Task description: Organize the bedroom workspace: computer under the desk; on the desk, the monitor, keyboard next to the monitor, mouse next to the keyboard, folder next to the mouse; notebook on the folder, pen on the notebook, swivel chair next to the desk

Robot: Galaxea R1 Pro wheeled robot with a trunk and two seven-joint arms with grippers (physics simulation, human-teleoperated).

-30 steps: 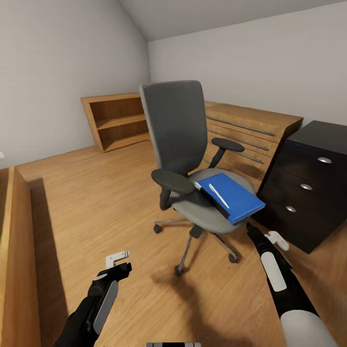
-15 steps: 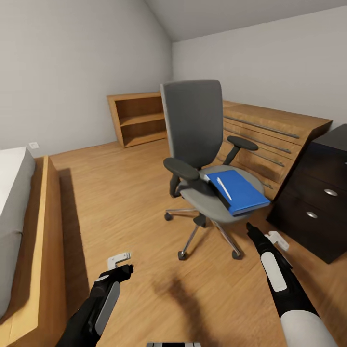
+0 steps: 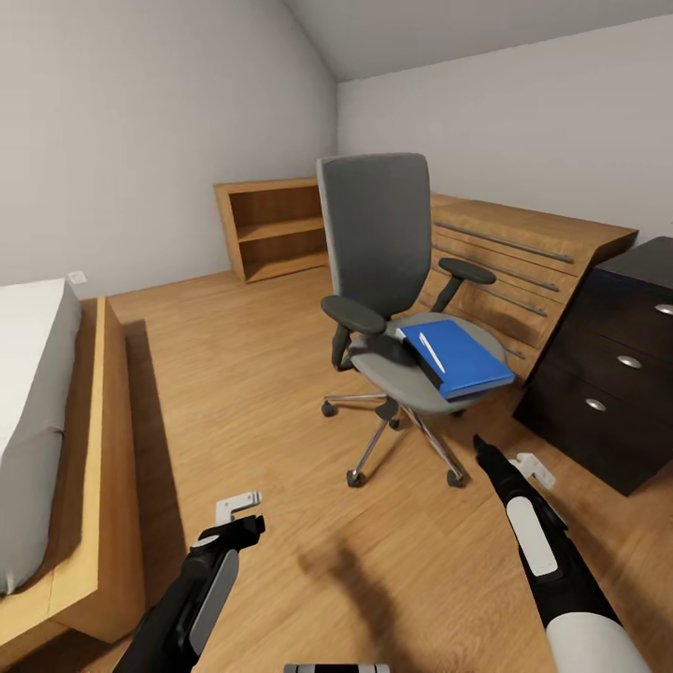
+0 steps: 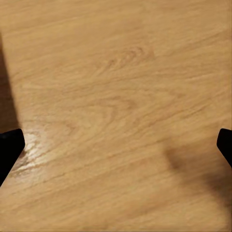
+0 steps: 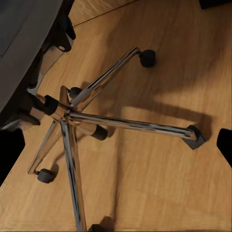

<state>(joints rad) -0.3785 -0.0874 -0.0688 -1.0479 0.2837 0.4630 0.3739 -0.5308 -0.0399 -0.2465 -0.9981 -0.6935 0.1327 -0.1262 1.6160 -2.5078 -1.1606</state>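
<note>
The view has backed off, so the chair (image 3: 393,308) sits smaller, at one o'clock. The folder (image 3: 456,358) and pen (image 3: 431,352) lie on its seat. Both grippers, left (image 3: 245,517) and right (image 3: 505,458), hang spread, empty; pickup not begun.

Attic-type room w/ plain grey-white walls (image 3: 140,140) and a sloped ceiling (image 3: 449,28) meeting at the far corner. Light wood plank floor (image 3: 252,374) throughout, soft shadows on it, even diffuse light. Open wooden bookshelf (image 3: 276,229) against the far wall, shelves bare. Next to it, along the right wall, a light wooden drawer unit (image 3: 523,271) w/ long metal bar handles. Nearer on the right, a black drawer cabinet (image 3: 622,374) w/ round silver knobs. At left, a bed (image 3: 65,449): wood frame, grey-white mattress. Small white wall socket (image 3: 77,278) low on the left wall.
</note>
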